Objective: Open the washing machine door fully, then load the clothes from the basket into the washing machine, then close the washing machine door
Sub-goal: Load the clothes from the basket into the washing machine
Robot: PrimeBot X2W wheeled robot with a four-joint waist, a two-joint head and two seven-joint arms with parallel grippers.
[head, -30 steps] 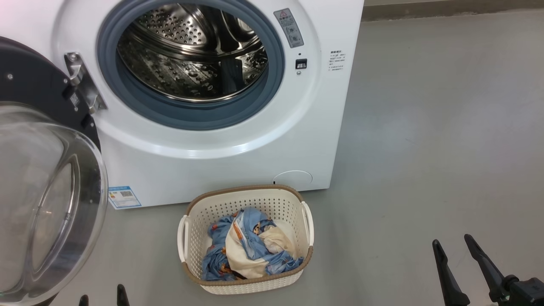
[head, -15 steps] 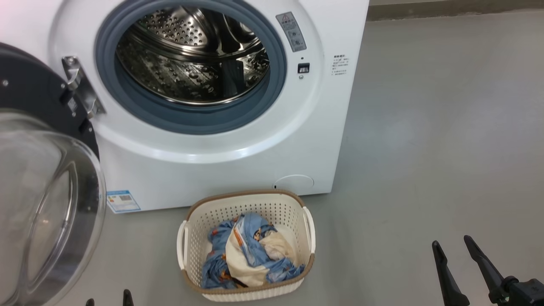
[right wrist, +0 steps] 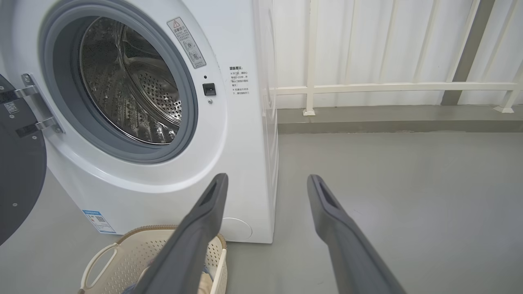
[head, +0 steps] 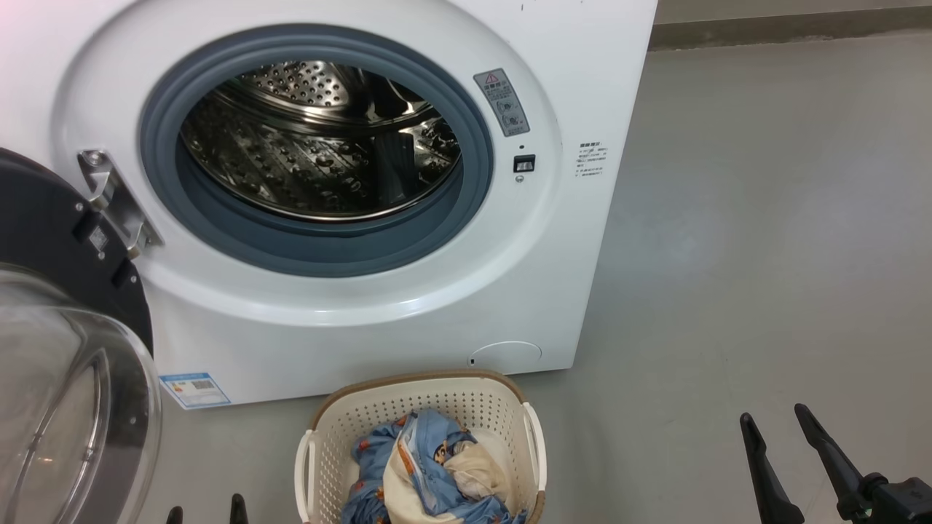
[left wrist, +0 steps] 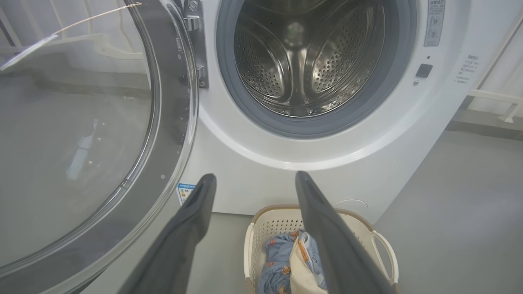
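Now | left pincer [left wrist: 254, 175], right pincer [right wrist: 267, 176]: spread, empty | basket [left wrist: 271, 222] with clothes [left wrist: 280, 261] ahead of left pincer | door [left wrist: 173, 130] open, leftward

The light is soft and even, and everything is bright. Shadows are faint; a light one lies on the floor [head: 764, 291] beside the washer [head: 553, 306]. The steel drum [head: 320, 145] glints with tiny bright spots. The door [head: 65, 407] glass looks hazy with reflections. The head view's top left corner glows pink. Wrist views bend lines near their edges.
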